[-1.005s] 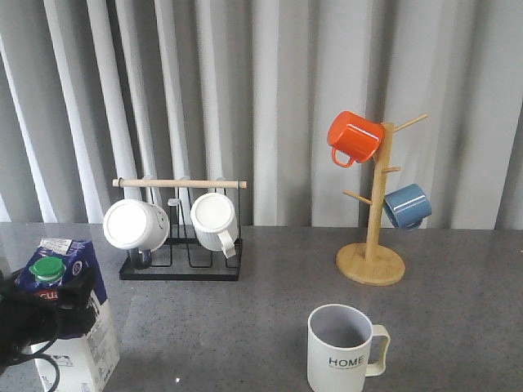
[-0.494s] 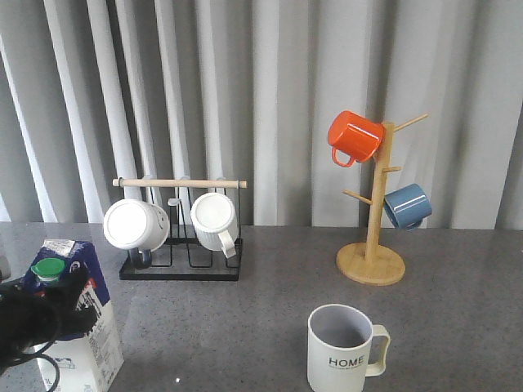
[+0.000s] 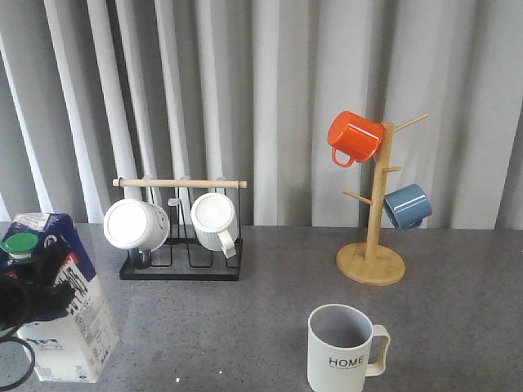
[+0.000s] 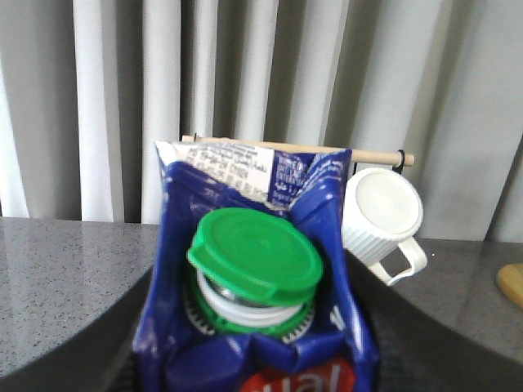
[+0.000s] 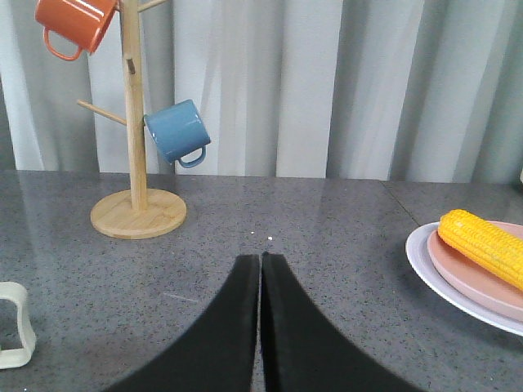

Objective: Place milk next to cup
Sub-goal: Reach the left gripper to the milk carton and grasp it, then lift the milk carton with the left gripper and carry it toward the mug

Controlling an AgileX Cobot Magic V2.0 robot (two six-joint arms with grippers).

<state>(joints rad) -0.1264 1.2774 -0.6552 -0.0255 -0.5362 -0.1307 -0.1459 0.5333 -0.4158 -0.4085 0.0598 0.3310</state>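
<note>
Blue-and-white milk (image 3: 55, 306), tilted, sits gripped between my left fingers (image 3: 41, 282) at the counter's (image 3: 245, 327) left edge, the cup (image 3: 343, 349) well apart to their right; right fingers (image 5: 260, 318) pressed together, holding nothing.

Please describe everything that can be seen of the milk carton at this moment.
The tall gable-top milk carton has a blue upper part, a white lower part with small print, and a red band. Its round green cap sits on the sloped top and looks closed. It seems to be coated cardboard. It stands at the far left of the grey table, tilted, its top leaning left, far from the HOME mug. The black left gripper is closed on its upper part; whether its base touches the table is unclear.
</note>
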